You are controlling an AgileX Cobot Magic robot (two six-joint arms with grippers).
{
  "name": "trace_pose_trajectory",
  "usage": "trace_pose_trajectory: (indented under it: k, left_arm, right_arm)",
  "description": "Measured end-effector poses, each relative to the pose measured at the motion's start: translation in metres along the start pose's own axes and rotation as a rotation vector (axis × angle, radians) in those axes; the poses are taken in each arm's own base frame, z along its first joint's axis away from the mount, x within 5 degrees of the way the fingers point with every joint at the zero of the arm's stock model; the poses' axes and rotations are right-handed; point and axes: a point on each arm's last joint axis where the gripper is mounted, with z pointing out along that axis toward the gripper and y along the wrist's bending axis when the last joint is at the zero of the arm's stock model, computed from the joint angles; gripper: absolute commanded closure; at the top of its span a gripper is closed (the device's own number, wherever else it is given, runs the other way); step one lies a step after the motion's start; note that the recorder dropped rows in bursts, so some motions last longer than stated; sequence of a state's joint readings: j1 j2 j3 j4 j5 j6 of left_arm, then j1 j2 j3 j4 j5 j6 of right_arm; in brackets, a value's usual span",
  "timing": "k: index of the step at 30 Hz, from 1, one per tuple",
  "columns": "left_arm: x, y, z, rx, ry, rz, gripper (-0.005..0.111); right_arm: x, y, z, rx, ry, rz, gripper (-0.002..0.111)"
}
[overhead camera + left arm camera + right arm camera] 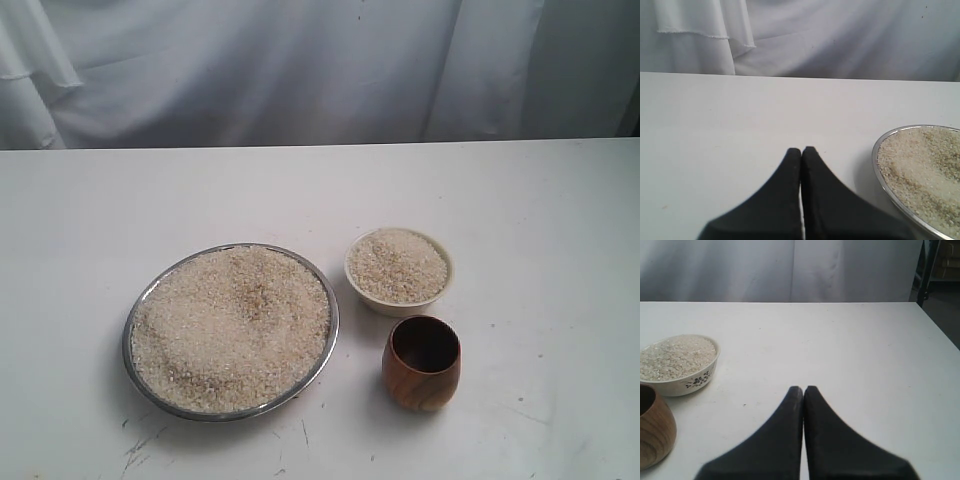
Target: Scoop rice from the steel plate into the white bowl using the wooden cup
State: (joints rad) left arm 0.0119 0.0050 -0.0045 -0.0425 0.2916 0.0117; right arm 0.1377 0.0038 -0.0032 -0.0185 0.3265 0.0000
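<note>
The steel plate (148, 296) lies on the white table left of centre, heaped with rice (232, 325). To its right stands the white bowl (389, 304), also filled with rice to the rim. The wooden cup (422, 364) stands upright and empty just in front of the bowl. Neither arm shows in the exterior view. My left gripper (801, 149) is shut with nothing in it, over bare table beside the plate's rim (890, 192). My right gripper (803, 388) is shut and empty, apart from the bowl (686, 380) and the cup (655, 432).
A white cloth curtain (300, 60) hangs behind the table's far edge. Dark scuff marks (140, 445) dot the table in front of the plate. In the right wrist view the table's edge (940, 330) shows, with dark furniture (932, 265) beyond it.
</note>
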Motion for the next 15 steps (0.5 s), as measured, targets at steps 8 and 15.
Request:
trace_pose_trajectory:
  k: [8, 15]
  left_arm:
    - [0.0, 0.0, 0.0, 0.0, 0.0, 0.0, 0.107]
    - [0.0, 0.0, 0.0, 0.0, 0.0, 0.0, 0.107]
  right_arm:
    - [0.0, 0.0, 0.0, 0.0, 0.0, 0.0, 0.108]
    - [0.0, 0.0, 0.0, 0.0, 0.0, 0.006, 0.108]
